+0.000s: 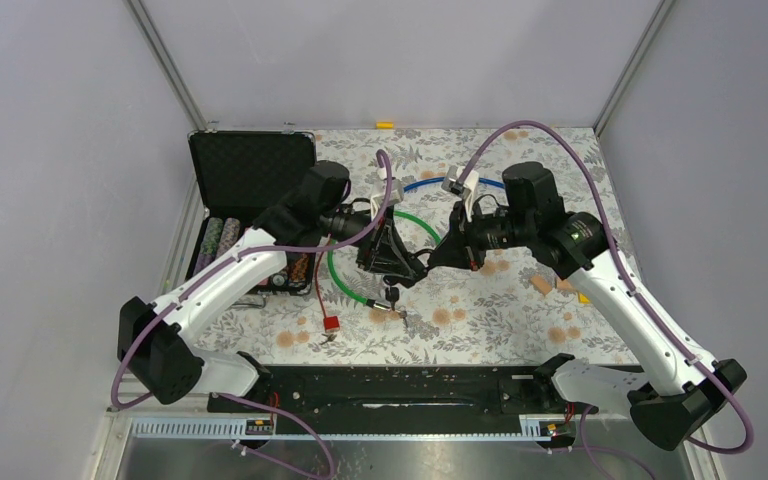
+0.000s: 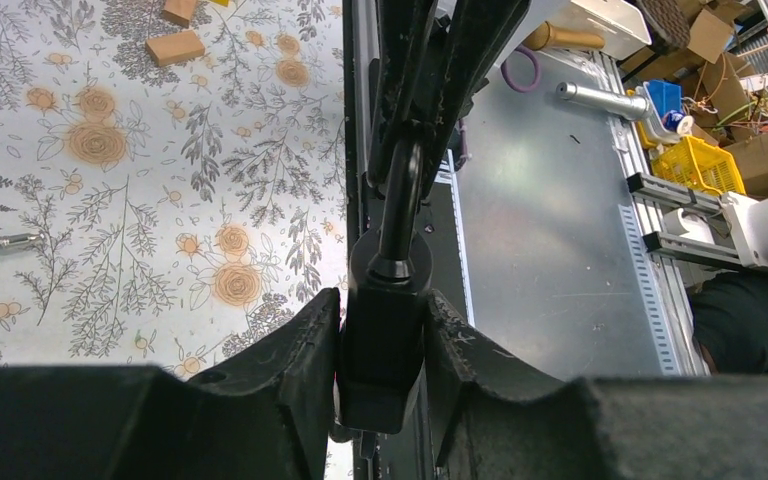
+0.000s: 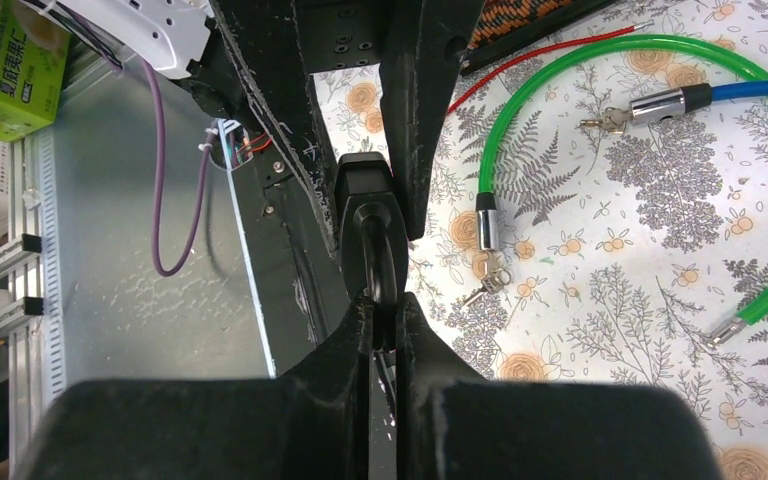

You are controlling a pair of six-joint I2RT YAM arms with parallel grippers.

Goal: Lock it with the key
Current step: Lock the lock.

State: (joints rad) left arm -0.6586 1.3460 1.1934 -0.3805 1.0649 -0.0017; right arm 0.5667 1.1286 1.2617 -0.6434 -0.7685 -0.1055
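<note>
- Starting at the near edge, the black base rail (image 1: 390, 395) carries both arms, which lean in over the floral cloth (image 1: 480, 320) and meet above its middle.
- A bunch of keys (image 3: 490, 280) lies on the cloth just short of the meeting point, attached to the metal end of the green cable (image 3: 650, 42). No finger touches it.
- The padlock (image 2: 385, 370) hangs in the air between the two arms, clear of the cloth.
- The left gripper (image 2: 382, 305) has its pads pressed against both sides of the black lock body.
- The right gripper (image 3: 385, 315) is clenched on the shackle (image 3: 378, 245), the thin loop at the body's other end.
- A small dark piece (image 1: 391, 293) dangles under the lock in the top view; I cannot tell whether it is a key.
- Risk: both hands are occupied, so fetching a key means one must let go. The lock could then swing or pivot in the remaining grip, most likely about the round shackle.
- Risk: the smooth body sits between angled pads, and an off-centre squeeze could push it out or twist it.
- Risk: the keyhole face is hidden, so a key brought in blind may miss it or jam.
- Farther back, a silver barrel (image 3: 660, 103) with its own key forms the end of the blue cable (image 3: 760, 92). Picking up that key would be a mistake.
- An open case (image 1: 250, 170) stands at the far left.
</note>
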